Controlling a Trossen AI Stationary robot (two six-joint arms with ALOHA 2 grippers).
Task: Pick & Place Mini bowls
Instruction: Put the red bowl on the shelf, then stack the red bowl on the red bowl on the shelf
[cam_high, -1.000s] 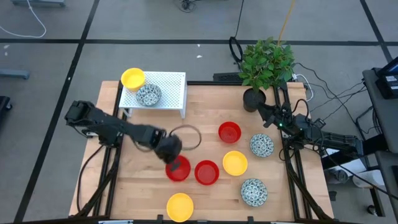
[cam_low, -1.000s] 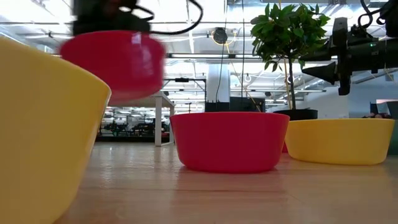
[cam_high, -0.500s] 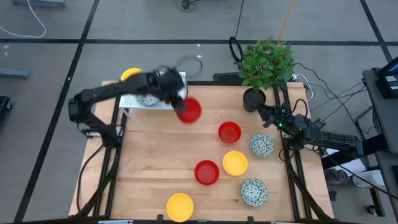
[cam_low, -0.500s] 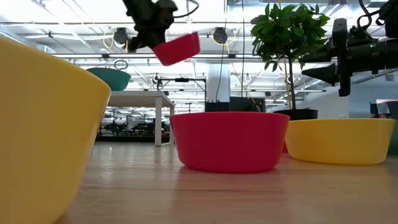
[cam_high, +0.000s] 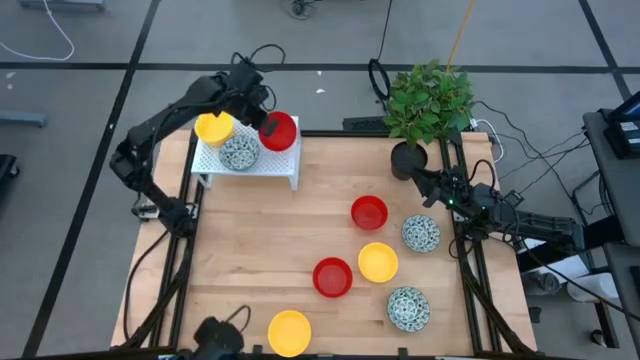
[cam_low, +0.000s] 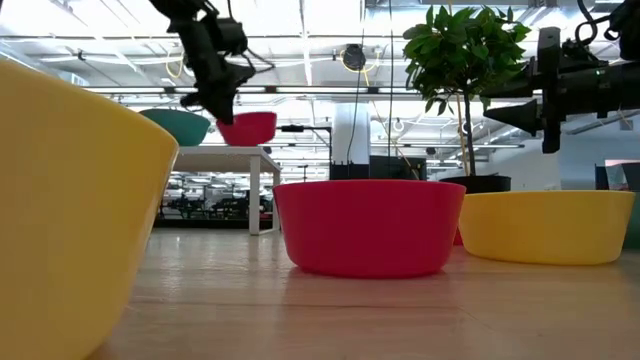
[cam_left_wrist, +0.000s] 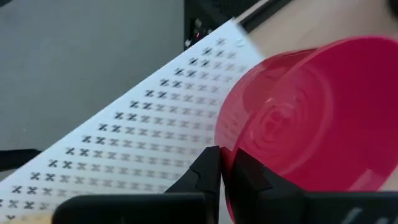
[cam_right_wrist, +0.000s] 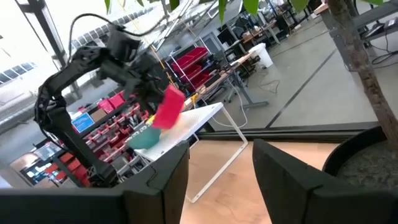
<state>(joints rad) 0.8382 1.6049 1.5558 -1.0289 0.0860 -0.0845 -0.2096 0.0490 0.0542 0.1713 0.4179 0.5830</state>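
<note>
From the high view, my left gripper (cam_high: 264, 118) sits at the upper left of the frame with its fingers clamped on the red bowl (cam_high: 279, 131), which hangs over the right half of the white perforated rack (cam_high: 285, 152); the yellow bowl (cam_high: 213, 127) and the speckled bowl (cam_high: 239, 153) already fill the left half. The right gripper (cam_high: 418, 178) waits beside the plant pot (cam_high: 407, 159), fingers apart.

Low view: the held bowl (cam_low: 247, 128) is upper left, roughly level, just above the rack top (cam_low: 225, 150) (gap unclear).

Left wrist view: the fingers (cam_left_wrist: 205, 171) pinch the near rim, the bowl (cam_left_wrist: 311, 124) lying ahead of them over the rack (cam_left_wrist: 124, 149)
</note>
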